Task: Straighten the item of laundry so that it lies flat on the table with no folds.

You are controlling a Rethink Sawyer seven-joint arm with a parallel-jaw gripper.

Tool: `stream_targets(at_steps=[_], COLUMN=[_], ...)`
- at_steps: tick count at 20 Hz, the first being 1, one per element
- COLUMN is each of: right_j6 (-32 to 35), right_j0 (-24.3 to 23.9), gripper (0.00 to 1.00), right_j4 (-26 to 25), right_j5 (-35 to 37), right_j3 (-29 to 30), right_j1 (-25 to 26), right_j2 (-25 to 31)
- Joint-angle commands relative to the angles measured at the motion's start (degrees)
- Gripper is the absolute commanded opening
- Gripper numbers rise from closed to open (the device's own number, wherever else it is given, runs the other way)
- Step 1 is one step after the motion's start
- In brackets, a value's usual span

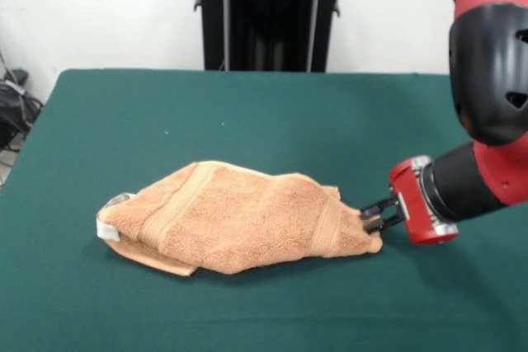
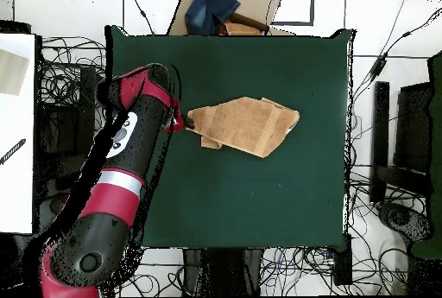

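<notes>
Towel (image 1: 239, 220) lies bunched, folded over itself on green table (image 1: 247, 113). Gripper (image 1: 373, 217) low, pinching towel's corner, white tag (image 1: 107, 231) at opposite end.

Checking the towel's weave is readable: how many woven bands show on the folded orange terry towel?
2. One woven band runs near the towel's end with the white tag; the other crosses near the end by the robot's hand. Folds may hide more.

Cardboard box (image 2: 244, 8) (blue cloth (image 2: 212, 5) on it) and tangled cables (image 2: 60, 79).
</notes>
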Motion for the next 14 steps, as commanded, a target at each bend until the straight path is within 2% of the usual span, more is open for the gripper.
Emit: stream_targets(at_steps=[1, 14], right_j6=[10.5, 11.7], right_j0=[-1.8, -1.0], gripper=[1.0, 1.0], right_j4=[-1.6, -2.1], right_j5=[-7.5, -8.4], right_j3=[1.6, 1.2], right_j1=[3.7, 4.7], right_j2=[2.4, 2.6])
